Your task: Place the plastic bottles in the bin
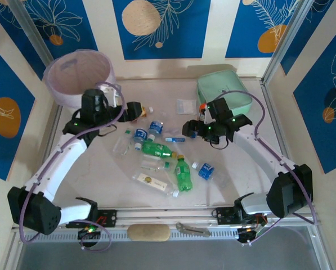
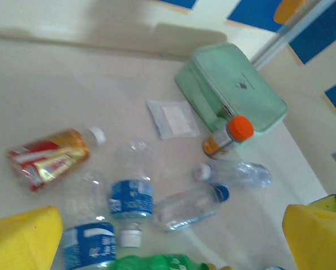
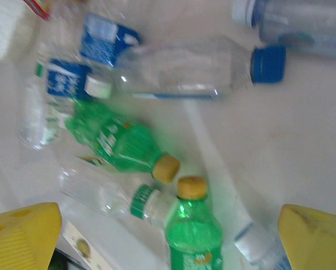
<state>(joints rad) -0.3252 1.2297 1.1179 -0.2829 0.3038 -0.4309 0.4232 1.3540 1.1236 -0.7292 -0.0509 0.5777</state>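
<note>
so, biggest first: the table [image 1: 111, 183] is pale, with most of the clutter in the middle. the bin [image 1: 66, 93], white with a pinkish bag in it, stands at the far left corner, and the mint-green case [image 1: 224, 93] lies flat at the far right. my left gripper [image 1: 138, 111] hangs just to the right of the bin, above the table. in the left wrist view its yellow fingers [image 2: 21, 239] sit at opposite edges of the picture, so the jaws are spread wide with nothing in them. my right gripper [image 1: 190, 128] hovers just in front of the case, its fingers [image 3: 24, 236] just as far apart and holding nothing either. the plastic bottles [image 1: 156, 149] all lie loose on the table between my two arms, right of the bin and nearer to me. the green bottles [image 3: 117, 143] have their caps almost meeting under my right wrist, and a clear bottle with a blue cap [image 3: 196, 70] lies beyond them. the red-brown labelled bottle [image 2: 49, 157] lies on its side near a blue-labelled bottle [image 2: 131, 197]. smallest stuff: the orange-capped jar [image 2: 229, 135] is up against the case's edge, and a flat white packet [image 2: 173, 118] lies just beside it.
</note>
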